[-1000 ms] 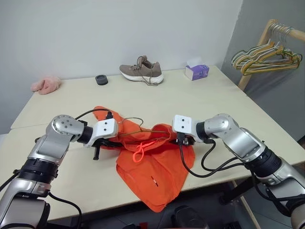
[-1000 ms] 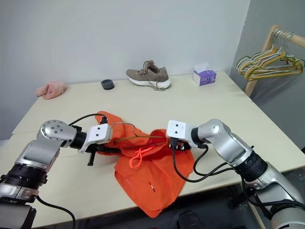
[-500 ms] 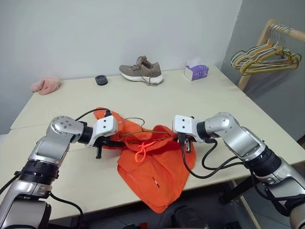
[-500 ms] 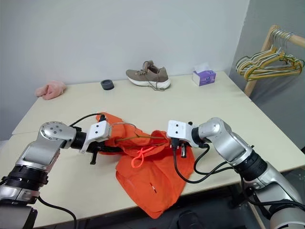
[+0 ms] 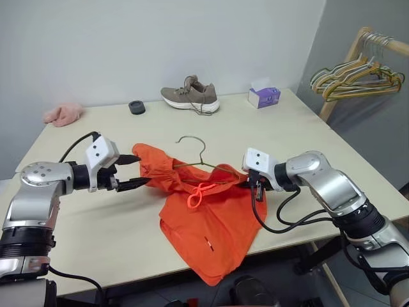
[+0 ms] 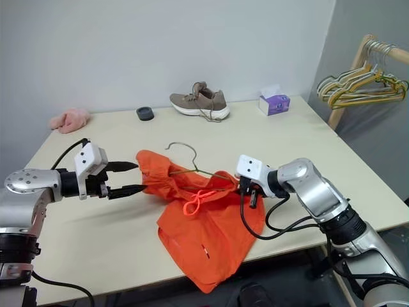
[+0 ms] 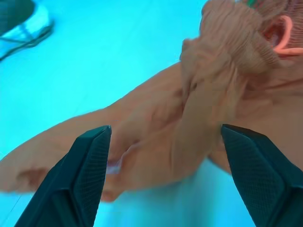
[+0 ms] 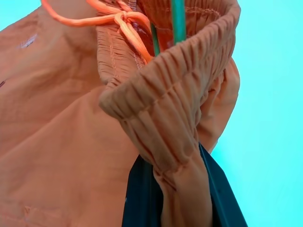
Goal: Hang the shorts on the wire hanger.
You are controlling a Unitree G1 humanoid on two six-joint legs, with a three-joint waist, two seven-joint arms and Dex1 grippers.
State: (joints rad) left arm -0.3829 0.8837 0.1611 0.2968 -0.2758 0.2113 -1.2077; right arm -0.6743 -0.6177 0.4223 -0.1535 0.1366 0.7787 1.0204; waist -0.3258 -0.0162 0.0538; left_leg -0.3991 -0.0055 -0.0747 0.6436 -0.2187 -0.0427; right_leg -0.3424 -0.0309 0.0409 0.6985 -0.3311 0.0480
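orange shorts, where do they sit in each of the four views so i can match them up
Left eye view: shorts low centre, between both grippers.
Right eye view: same spot, low centre, draping over the table's near edge.
Left wrist view: bunched fabric past the left gripper, whose fingers are spread.
Right wrist view: waistband pinched in the right gripper.
Shared landmark: the orange drawstring.

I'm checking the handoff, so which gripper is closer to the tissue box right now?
Right. The right gripper, shut on the shorts, sits nearer the tissue box; the open left gripper is across the table's other side.
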